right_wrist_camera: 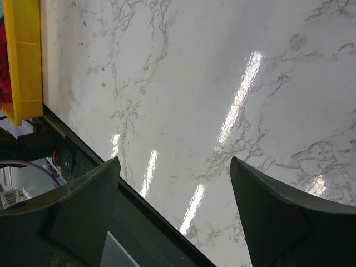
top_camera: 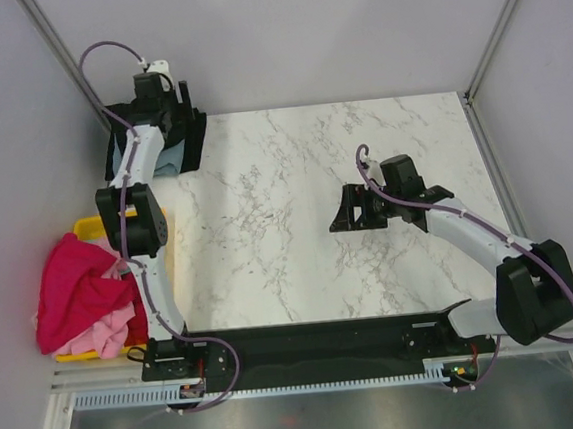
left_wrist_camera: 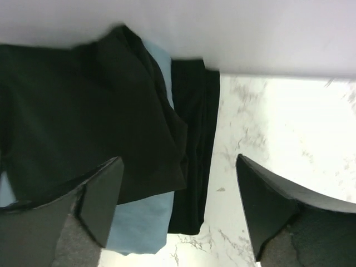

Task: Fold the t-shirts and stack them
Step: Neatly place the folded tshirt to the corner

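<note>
Two arms, top external view. Left end effector (top_camera: 180, 123) is at the 10 o'clock corner of the desk (top_camera: 293, 174), directly over a folded pile. The grey-blue t-shirt (top_camera: 169, 166) shows at the pile's 7 o'clock edge. Dark cloth there cannot be told from the black end effector. Right end effector (top_camera: 351, 209) hovers over bare marble toward 3 o'clock, jaws released, well apart from all cloth. Yellow bin (top_camera: 87, 228) at the 8 o'clock edge carries a heap: magenta t-shirt (top_camera: 72, 288) above pink t-shirt (top_camera: 101, 336).

Left wrist view. Fingers (left_wrist_camera: 94, 206) are spread with nothing gripped. Black t-shirt (left_wrist_camera: 83, 122) lies beneath the 9 o'clock finger and covers the grey-blue t-shirt. More black cloth lies beneath the grey-blue t-shirt and sticks out at the pile's 3 o'clock side.

Right wrist view. Fingers (right_wrist_camera: 83, 217) are spread and empty over the desk. The yellow bin is at 10 o'clock, with a sliver of reddish cloth (right_wrist_camera: 4, 61) inside.
</note>
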